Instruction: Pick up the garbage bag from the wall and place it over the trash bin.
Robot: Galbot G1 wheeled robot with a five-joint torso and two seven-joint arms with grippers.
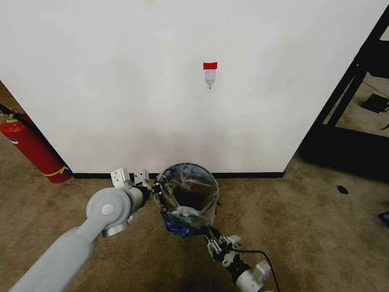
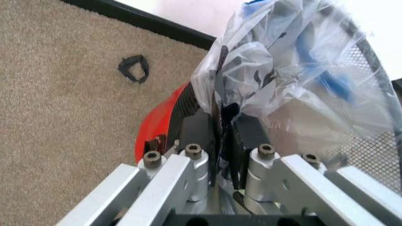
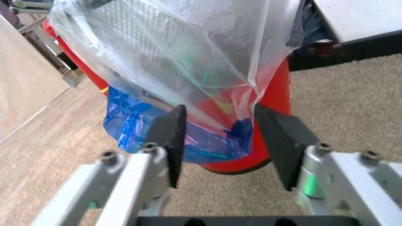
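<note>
garbage bag [image 2: 295, 80] pinched (bin-side), left gripper [image 2: 221, 129]

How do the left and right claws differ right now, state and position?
The left claw is shut on the garbage bag at the bin's left rim; the right claw is open, with bag plastic loose between its fingers. The left sits at rim height, the right low at the trash bin near side. Both are at the bin.

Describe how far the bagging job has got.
Done: the hook is bare, and the bag drapes over the bin. In hand: the left gripper pinches bag plastic at the rim; the right gripper is open beside the bag's hanging end. Left: releasing.
</note>
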